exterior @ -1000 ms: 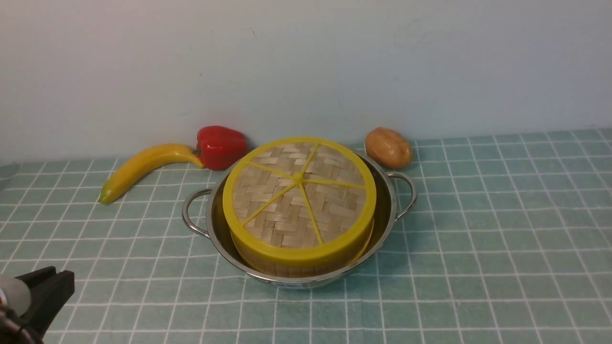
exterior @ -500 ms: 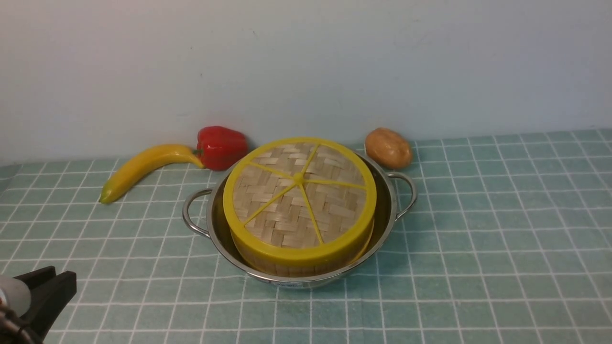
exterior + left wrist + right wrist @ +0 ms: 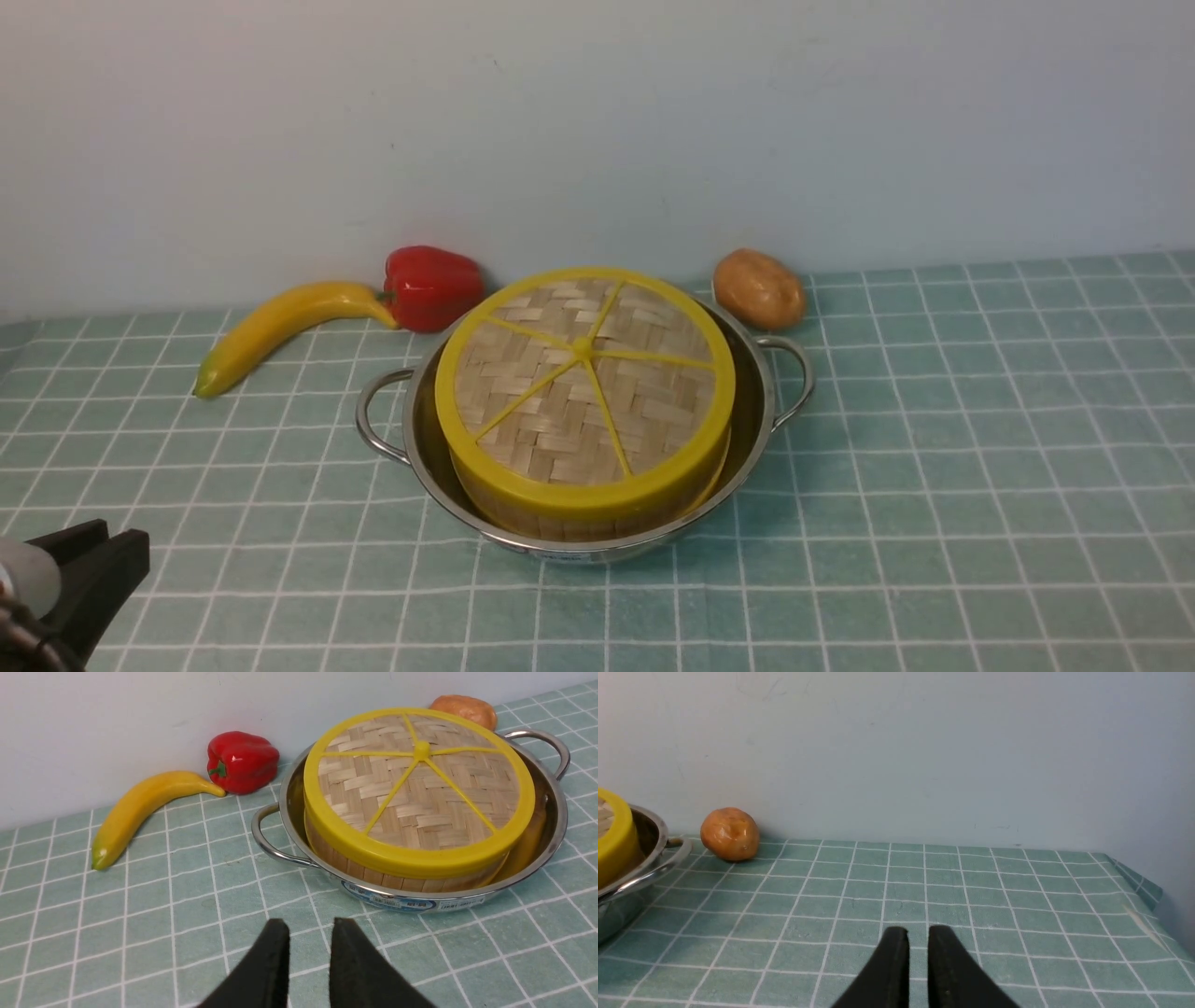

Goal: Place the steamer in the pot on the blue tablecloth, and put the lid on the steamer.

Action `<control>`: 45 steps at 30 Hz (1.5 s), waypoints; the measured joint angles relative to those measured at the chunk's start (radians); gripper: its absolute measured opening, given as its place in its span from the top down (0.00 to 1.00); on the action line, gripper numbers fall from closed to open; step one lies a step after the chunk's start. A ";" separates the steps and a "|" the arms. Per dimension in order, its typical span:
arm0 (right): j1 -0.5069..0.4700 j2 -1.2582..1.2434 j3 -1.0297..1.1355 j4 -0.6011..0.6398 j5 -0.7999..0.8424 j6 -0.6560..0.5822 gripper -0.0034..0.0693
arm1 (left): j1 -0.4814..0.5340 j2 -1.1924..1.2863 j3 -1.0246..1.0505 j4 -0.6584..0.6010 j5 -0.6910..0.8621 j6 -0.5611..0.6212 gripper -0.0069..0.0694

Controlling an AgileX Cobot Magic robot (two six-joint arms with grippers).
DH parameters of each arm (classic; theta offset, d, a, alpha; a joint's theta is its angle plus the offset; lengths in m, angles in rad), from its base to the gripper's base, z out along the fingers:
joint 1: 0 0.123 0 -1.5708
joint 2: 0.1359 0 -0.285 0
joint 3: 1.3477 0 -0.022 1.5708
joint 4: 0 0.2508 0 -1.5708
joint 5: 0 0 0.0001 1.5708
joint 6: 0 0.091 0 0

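The steel pot (image 3: 758,434) stands mid-table on the blue tablecloth (image 3: 934,467). Inside it sits the bamboo steamer (image 3: 560,525), and the woven lid (image 3: 583,383) with yellow rim and spokes lies on top of it. My left gripper (image 3: 308,926) hovers well above the cloth in front of the pot (image 3: 556,826), jaws slightly apart and empty; it shows at the front view's lower left corner (image 3: 89,560). My right gripper (image 3: 917,933) is to the right of the pot (image 3: 649,868), a narrow gap between its fingers and nothing in it. It is outside the front view.
A banana (image 3: 280,327), a red pepper (image 3: 431,285) and a potato (image 3: 758,287) lie along the back wall behind the pot. The cloth's far right corner (image 3: 1134,877) drops off near the wall.
The left gripper's dark tip has crept very slightly right at the lower left corner. Pot, steamer and lid have not moved.
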 joint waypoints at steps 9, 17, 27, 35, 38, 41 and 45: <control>0.000 -0.005 0.001 0.001 0.001 0.000 0.75 | 0.153 -0.295 0.125 0.049 -0.087 0.068 0.71; 0.000 -0.005 0.001 0.003 0.001 0.000 0.69 | 0.223 -0.419 0.406 0.045 -0.220 0.073 0.70; 0.000 -0.005 0.001 0.003 0.001 0.000 0.65 | 0.225 -0.420 0.489 0.038 -0.237 0.073 0.69; 0.000 -0.005 0.001 0.003 0.001 0.000 0.63 | 0.226 -0.420 0.489 0.037 -0.237 0.073 0.69; 0.000 -0.005 0.001 0.003 0.001 0.000 0.62 | 0.226 -0.420 0.489 0.037 -0.237 0.073 0.69; 0.000 -0.005 0.001 0.003 0.001 0.000 0.62 | 0.226 -0.420 0.489 0.037 -0.237 0.073 0.69; 0.000 -0.005 0.001 0.003 0.001 0.000 0.62 | 0.226 -0.420 0.489 0.037 -0.237 0.073 0.69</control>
